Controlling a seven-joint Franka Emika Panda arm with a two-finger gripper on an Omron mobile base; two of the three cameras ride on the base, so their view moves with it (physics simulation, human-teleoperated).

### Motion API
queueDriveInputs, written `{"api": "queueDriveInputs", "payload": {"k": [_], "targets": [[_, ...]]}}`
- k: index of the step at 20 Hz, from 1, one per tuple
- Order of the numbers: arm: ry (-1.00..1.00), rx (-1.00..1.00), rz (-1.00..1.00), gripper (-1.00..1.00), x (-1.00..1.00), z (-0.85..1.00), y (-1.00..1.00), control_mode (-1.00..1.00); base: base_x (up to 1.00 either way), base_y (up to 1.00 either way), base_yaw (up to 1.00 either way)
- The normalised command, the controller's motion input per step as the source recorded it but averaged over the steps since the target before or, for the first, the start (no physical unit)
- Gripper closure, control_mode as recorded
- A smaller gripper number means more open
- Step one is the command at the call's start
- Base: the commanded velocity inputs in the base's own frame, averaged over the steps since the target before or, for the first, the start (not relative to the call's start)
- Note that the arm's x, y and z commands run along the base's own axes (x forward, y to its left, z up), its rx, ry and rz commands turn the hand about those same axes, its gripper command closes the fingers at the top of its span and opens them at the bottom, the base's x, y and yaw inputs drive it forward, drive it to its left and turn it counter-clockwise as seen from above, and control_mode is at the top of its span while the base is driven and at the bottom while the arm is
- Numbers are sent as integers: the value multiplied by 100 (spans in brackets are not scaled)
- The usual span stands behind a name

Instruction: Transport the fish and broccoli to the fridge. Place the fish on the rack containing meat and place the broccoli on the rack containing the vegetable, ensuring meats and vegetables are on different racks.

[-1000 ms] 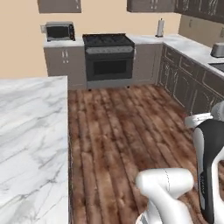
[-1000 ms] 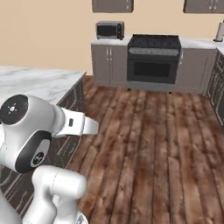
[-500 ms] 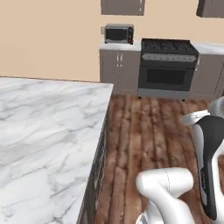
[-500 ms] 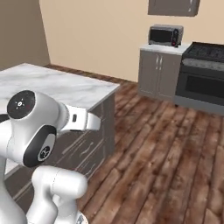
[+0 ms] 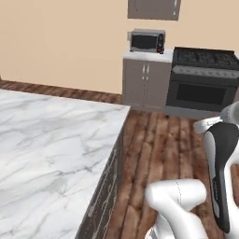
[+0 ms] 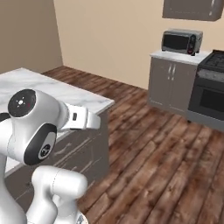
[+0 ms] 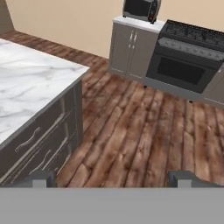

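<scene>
Hand (image 7: 111,178) wide open, nothing between its two dark tips, which poke up at the bottom of the hand view well apart, aimed out over the wood plank floor (image 7: 144,131). One white arm (image 5: 219,177) rises at the near right in the left base view, near left in the right base view.

Near left: one island surface (image 5: 46,154) with a white-grey marble top, bare where visible. Its dark grey side (image 7: 39,140) faces the floor and carries drawer fronts with bar handles; exact drawer count cannot be told, all seem shut.

Mid: open stretch of brown floor between the island and the far wall.

Far: one grey base cabinet (image 5: 145,84) with two doors, both shut, light counter top (image 6: 177,56) on it. One toaster oven (image 5: 147,41) sits on that counter, door shut, inside too dark to read. Just right of the cabinet, touching it, one dark range (image 5: 203,84) with burner grates on top and one oven door, shut. One grey wall cabinet (image 5: 154,8) hangs above the toaster oven, shut. Beige wall (image 5: 60,42) behind all.

Fish, broccoli, fridge, vegetable: whereabouts cannot be told from these views.
</scene>
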Motion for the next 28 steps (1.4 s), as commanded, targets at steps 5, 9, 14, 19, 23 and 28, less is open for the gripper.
{"api": "queueDriveInputs", "payload": {"k": [5,9,14,19,23,28], "targets": [[0,0,0,-100,0,0,0,100,100,-100,2],[0,0,0,-100,0,0,0,100,100,-100,0],[0,0,0,-100,0,0,0,100,100,-100,0],[0,0,0,-100,0,0,0,100,100,-90,9],[0,0,0,-100,0,0,0,100,100,-38,34],[0,0,0,-100,0,0,0,100,100,-28,49]]}}
